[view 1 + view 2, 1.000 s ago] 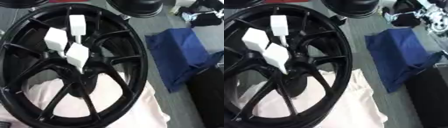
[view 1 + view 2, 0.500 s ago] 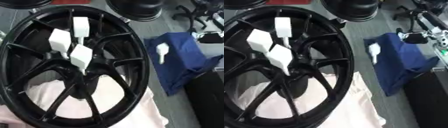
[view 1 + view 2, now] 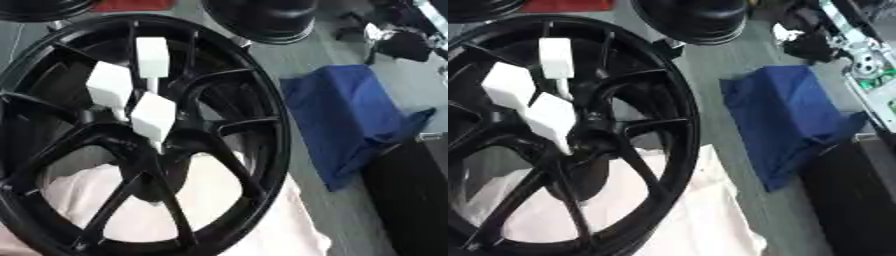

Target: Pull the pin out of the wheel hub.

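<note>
Looking down through the head camera, I see the black wheel (image 3: 131, 135) lying flat on a pale cloth (image 3: 262, 225) on the floor. Three white block-headed pins stand close together just above its hub (image 3: 592, 142): one at the back (image 3: 152, 56), one to the left (image 3: 110, 85) and one nearest the centre (image 3: 154, 116). Their thin stems run down between the spokes.

My right hand (image 3: 802, 42) seems to be the dark shape at the upper right, well apart from the wheel, beside silver arm parts. I cannot tell how it is set or whether it carries anything. The left hand is out of view.

For any pin that has to come out, I judge it best to pinch the white head alone and draw straight along the stem. The heads nearly touch, so a sideways tug could knock a neighbour or jam the stem against a spoke.

A blue cloth (image 3: 350, 115) lies to the right. I can read no brand, label or writing anywhere.
</note>
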Controlling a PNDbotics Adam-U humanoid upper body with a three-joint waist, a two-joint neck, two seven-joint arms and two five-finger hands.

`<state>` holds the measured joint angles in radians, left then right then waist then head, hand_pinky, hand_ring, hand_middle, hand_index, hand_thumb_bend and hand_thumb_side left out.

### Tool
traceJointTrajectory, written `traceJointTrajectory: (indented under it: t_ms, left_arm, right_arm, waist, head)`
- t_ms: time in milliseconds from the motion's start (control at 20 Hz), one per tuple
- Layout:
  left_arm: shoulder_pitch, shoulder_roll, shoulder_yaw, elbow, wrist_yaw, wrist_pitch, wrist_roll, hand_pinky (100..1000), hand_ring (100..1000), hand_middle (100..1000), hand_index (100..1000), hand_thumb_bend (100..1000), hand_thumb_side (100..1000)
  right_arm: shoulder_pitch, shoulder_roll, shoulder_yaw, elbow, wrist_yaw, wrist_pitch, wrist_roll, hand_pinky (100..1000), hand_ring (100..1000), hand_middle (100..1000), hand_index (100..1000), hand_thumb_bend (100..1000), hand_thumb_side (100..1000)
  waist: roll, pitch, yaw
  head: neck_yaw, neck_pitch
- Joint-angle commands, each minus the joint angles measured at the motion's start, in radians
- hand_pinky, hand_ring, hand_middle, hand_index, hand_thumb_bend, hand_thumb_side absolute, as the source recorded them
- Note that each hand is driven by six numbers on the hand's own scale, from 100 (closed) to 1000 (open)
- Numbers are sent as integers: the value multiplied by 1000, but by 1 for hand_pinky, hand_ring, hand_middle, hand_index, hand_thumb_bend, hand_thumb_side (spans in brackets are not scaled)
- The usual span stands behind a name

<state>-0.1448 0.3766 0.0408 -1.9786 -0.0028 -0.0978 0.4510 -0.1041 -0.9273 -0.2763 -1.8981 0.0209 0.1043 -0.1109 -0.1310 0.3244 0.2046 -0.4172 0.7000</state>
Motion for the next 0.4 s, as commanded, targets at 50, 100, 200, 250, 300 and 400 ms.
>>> traceJointTrajectory:
  t_ms: [50, 100, 200, 250, 300, 400]
  left_arm:
    - [-10, 18, 1, -21, -15, -8, 5, 836, 572, 543, 705, 366, 675]
    - [-11, 17, -1, -21, -16, -6, 5, 836, 573, 544, 706, 368, 674]
    - [-16, 17, -3, -21, -17, -5, 5, 836, 573, 544, 707, 369, 673]
    - [-18, 19, -4, -21, -17, -6, 4, 836, 573, 544, 707, 369, 673]
    - [-19, 20, -5, -21, -17, -6, 3, 836, 573, 544, 707, 370, 674]
    - [-22, 19, -7, -21, -16, -5, 1, 836, 573, 545, 707, 371, 674]
  right_arm:
    - [-29, -37, 29, -86, -56, -23, -92, 955, 853, 580, 731, 100, 307]
    - [-44, -32, 47, -94, -74, -39, -102, 956, 851, 576, 730, 100, 330]
    - [-69, -19, 70, -100, -114, -64, -109, 959, 842, 561, 719, 100, 399]
    - [-80, -12, 76, -101, -135, -72, -111, 960, 841, 560, 718, 100, 407]
    - [-88, -4, 80, -101, -156, -76, -112, 964, 835, 550, 710, 100, 463]
    - [-103, 9, 88, -102, -193, -79, -109, 968, 834, 547, 709, 100, 476]
  waist:
    - [1, -16, 4]
    - [0, -17, 8]
    - [-2, -17, 13]
    - [-3, -17, 16]
    - [-5, -15, 19]
    - [-6, -14, 25]
  head:
    - [-12, -5]
    - [-11, -5]
    - [-6, -3]
    - [-4, -2]
    - [-2, -1]
    - [-1, -4]
